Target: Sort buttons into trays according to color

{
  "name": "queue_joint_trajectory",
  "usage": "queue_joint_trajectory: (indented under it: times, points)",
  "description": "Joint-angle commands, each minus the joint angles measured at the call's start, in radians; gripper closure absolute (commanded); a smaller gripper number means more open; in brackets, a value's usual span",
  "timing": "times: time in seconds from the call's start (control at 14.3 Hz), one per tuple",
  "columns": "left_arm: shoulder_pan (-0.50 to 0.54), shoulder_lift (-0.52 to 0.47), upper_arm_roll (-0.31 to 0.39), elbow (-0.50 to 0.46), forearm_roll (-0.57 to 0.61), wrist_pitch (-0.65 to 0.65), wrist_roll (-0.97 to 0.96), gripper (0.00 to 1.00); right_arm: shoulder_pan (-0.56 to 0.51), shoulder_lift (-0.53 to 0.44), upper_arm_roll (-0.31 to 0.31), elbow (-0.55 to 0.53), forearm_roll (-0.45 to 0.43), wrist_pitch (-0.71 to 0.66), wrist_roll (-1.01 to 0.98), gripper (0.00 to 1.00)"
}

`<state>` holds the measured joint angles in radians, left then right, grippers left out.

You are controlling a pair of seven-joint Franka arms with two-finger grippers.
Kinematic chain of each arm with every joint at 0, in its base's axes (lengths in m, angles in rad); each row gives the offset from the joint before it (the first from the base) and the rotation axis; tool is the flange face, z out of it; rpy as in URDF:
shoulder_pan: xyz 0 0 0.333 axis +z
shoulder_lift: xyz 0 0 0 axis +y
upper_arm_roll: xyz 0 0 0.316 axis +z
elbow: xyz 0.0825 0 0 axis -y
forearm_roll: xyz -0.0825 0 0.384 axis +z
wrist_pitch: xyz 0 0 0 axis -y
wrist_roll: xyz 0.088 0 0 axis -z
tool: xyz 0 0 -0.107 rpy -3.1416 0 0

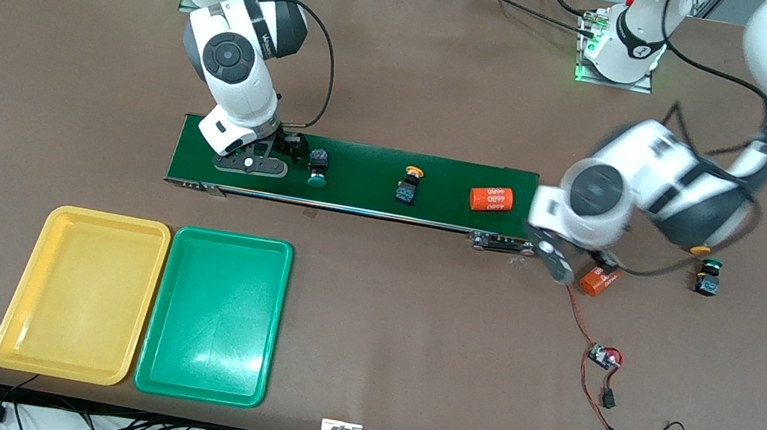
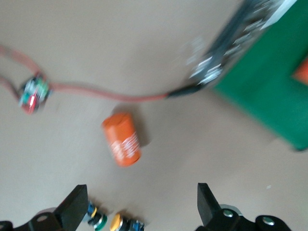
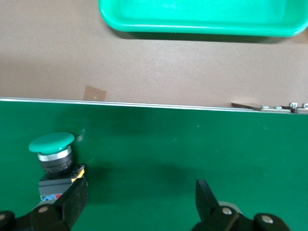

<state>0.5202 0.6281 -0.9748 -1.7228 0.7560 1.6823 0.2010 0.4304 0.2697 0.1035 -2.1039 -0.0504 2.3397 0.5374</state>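
On the dark-green belt (image 1: 360, 165) lie a green-capped button (image 1: 318, 167) (image 3: 52, 153) and a yellow-capped button (image 1: 409, 184). My right gripper (image 1: 268, 157) (image 3: 139, 204) hangs open low over the belt, one finger (image 3: 72, 202) right beside the green button's body and nothing between the jaws. My left gripper (image 1: 552, 257) (image 2: 142, 207) is open and empty over the table by the belt's end at the left arm's side. Below it lie another green button (image 2: 97, 219) (image 1: 708, 276) and another yellow button (image 2: 120, 224). The yellow tray (image 1: 93, 223) and green tray (image 1: 229, 244) (image 3: 202, 26) sit side by side nearer the front camera.
One orange cylinder (image 1: 492, 198) lies on the belt and another orange cylinder (image 1: 600, 280) (image 2: 121, 139) on the table beside my left gripper. A red cable with a small circuit board (image 1: 603, 356) (image 2: 32, 94) trails from the belt's end.
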Motion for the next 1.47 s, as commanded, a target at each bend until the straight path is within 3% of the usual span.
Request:
queue_joint_trajectory:
  times: [0.0,0.35,0.63,0.98,1.12,1.19,1.26,1.4]
  points:
    - [0.090,0.038,0.014,0.049,-0.017,-0.004,0.005,0.00,-0.010,0.017,0.007,0.025,0.017,0.001,0.039,0.00]
    - [0.156,0.067,0.155,0.144,-0.037,-0.001,-0.028,0.00,0.002,0.019,0.007,0.024,0.038,0.004,0.044,0.00]
    - [0.213,0.159,0.261,0.236,-0.191,0.016,-0.040,0.00,0.010,0.045,0.008,0.022,0.037,0.030,0.042,0.00]
    - [0.257,0.211,0.286,0.239,-0.195,0.106,-0.034,0.00,0.027,0.104,0.008,0.024,0.035,0.089,0.042,0.01]
    - [0.279,0.241,0.286,0.238,-0.195,0.108,-0.032,0.00,0.027,0.115,0.008,0.024,0.034,0.101,0.032,0.21]
    - [0.287,0.257,0.286,0.235,-0.193,0.109,-0.032,0.00,0.027,0.118,0.008,0.024,0.032,0.104,0.027,0.37]
    - [0.290,0.269,0.286,0.230,-0.184,0.109,-0.031,0.00,0.028,0.118,0.008,0.024,0.032,0.104,0.026,0.62]
    - [0.290,0.278,0.288,0.223,-0.176,0.114,-0.031,0.00,0.027,0.115,0.008,0.024,0.032,0.102,0.026,0.89]
